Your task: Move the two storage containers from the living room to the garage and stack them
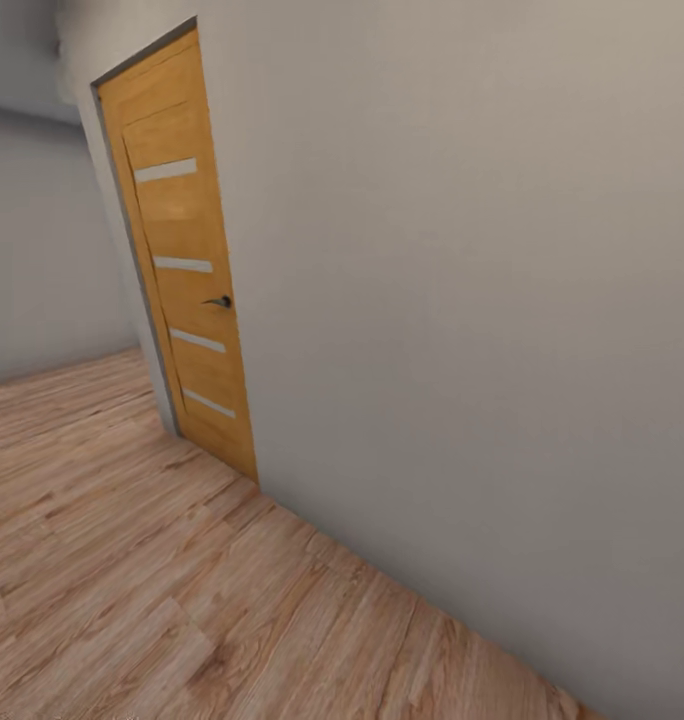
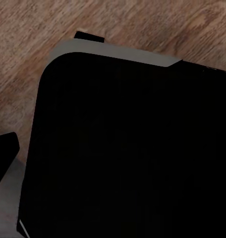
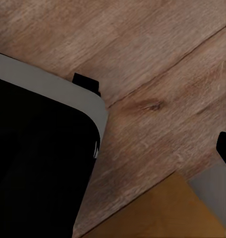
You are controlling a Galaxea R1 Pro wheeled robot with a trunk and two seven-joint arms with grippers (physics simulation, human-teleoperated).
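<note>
While the robot is on its way, the head view takes in a plain light grey wall (image 1: 462,330) running diagonally across the scene, with a closed orange-wood door (image 1: 182,260) set into it; the door carries four pale horizontal glass strips and a small dark lever handle (image 1: 220,301). Light wood-plank flooring (image 1: 132,580) runs up to the foot of the wall, so this is probably a house room or passage rather than the garage.

Both wrist cameras look down at the planks past a large black body with a pale grey rim (image 2: 118,49) (likely the robot's own base), which suggests the arms hang tucked at the sides for travel. In the right wrist view an orange-wood surface (image 3: 167,213) lies close by.

Neither storage container can be located from these views, and I cannot tell whether the jaws are open or closed.
</note>
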